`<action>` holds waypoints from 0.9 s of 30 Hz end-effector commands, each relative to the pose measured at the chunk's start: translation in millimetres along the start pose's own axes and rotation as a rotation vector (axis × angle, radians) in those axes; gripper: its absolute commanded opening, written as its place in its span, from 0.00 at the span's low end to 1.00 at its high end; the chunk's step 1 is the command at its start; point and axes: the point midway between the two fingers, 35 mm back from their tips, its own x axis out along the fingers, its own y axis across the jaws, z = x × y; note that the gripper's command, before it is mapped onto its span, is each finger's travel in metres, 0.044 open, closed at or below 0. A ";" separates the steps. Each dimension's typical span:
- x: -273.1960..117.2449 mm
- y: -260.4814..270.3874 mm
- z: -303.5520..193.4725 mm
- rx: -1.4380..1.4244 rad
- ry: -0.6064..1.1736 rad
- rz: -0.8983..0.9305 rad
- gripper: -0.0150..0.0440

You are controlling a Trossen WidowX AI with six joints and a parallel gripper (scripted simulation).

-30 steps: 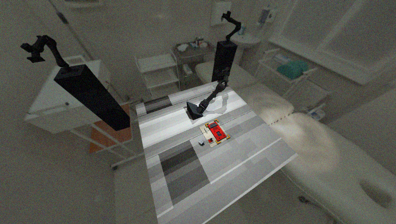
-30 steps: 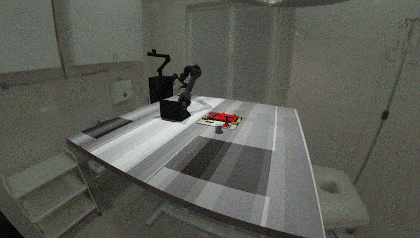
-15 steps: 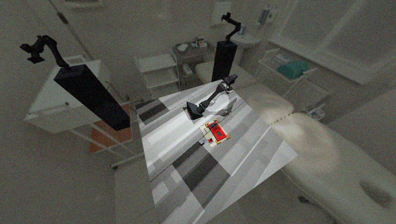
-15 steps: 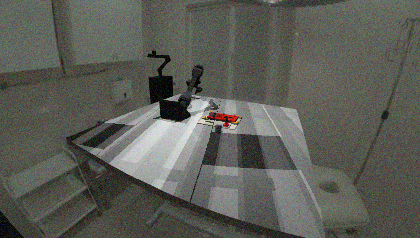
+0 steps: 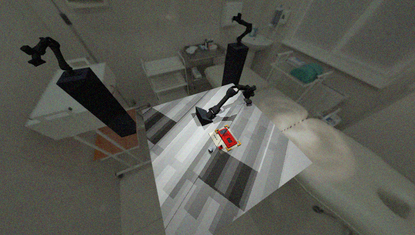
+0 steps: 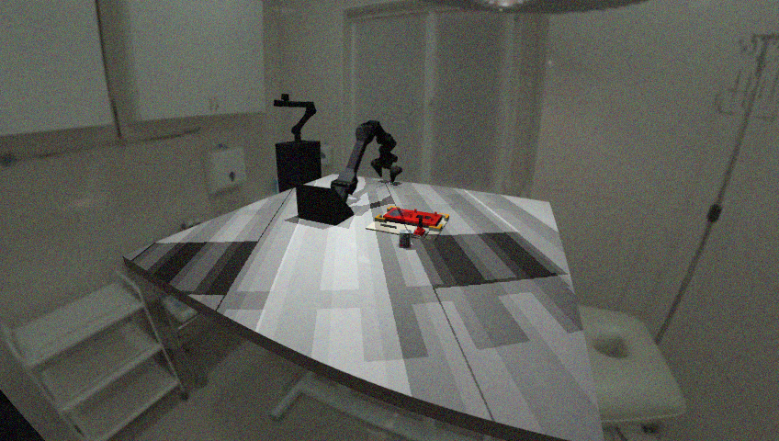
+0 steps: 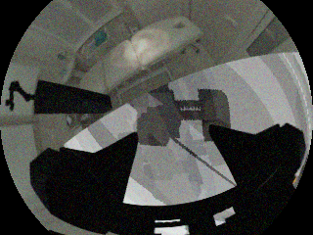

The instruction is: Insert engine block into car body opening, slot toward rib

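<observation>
The red car body lies flat between yellow corner brackets, with a dark opening in its top in the top view. A small grey block, seemingly the engine block, stands on the table just outside the cream board, apart from the car body. Its slot side and the rib are too small to tell. My gripper is open and empty, above the table beyond the car body and well away from the block. Neither the block nor the car body can be made out in the wrist view.
A cream board lies under the car body. A small red and black part stands near the block, at the board's edge. My arm's black base stands nearby. Two black pillars carry other arms.
</observation>
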 end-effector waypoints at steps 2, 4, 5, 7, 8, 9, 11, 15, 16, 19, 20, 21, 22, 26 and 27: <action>-1.4 -49.8 12.4 -0.010 -0.028 -0.110 1.00; -3.1 -72.6 17.0 -0.013 -0.036 -0.162 1.00; -4.4 -84.0 19.1 -0.014 -0.040 -0.188 1.00; -8.0 -106.6 22.8 -0.016 -0.046 -0.240 1.00; -10.1 -117.6 24.4 -0.017 -0.049 -0.265 1.00; -12.4 -128.5 25.8 -0.018 -0.051 -0.289 1.00; -16.6 -149.1 27.8 -0.026 -0.049 -0.334 1.00; -22.6 -185.7 29.0 -0.057 -0.030 -0.405 1.00; -24.5 -194.7 29.0 -0.065 -0.025 -0.422 1.00; -32.6 -227.0 28.4 -0.091 -0.001 -0.480 1.00; -36.0 -237.8 27.8 -0.100 0.007 -0.500 1.00; -39.6 -248.6 27.2 -0.108 0.016 -0.519 1.00; -43.1 -259.1 26.3 -0.116 0.026 -0.536 1.00; -53.0 -295.7 21.0 -0.165 0.076 -0.582 1.00; -60.4 -303.0 19.3 -0.167 0.080 -0.603 1.00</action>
